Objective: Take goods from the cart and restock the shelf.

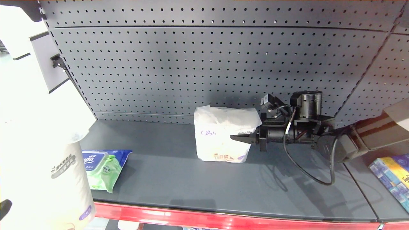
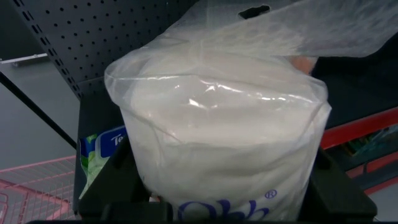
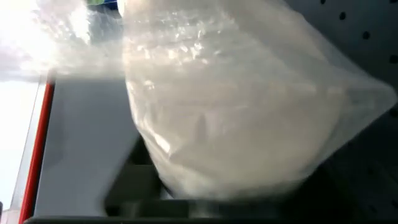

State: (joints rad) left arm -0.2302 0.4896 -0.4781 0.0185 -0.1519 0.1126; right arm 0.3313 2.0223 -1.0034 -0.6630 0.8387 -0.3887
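A white tissue pack point(image 1: 223, 137) in clear wrap stands upright mid-shelf on the grey shelf board point(image 1: 179, 179). My right gripper point(image 1: 236, 134) comes in from the right and is shut on its right end, with one finger point(image 1: 244, 138) across the front face. That pack looms close in the right wrist view point(image 3: 242, 112). A second, larger white roll pack point(image 1: 48, 182) hangs at the near left, in front of the shelf edge. My left gripper point(image 2: 230, 202) is shut on it low down, the pack point(image 2: 217, 118) rising between its dark fingers.
A blue-green wet wipes pack point(image 1: 104, 166) lies flat at the shelf's left. Colourful boxes point(image 1: 391, 175) sit on the neighbouring board to the right. A perforated back panel point(image 1: 204, 70) closes the rear; a red lip point(image 1: 223, 218) runs along the front. Red cart mesh point(image 2: 31, 186) lies below.
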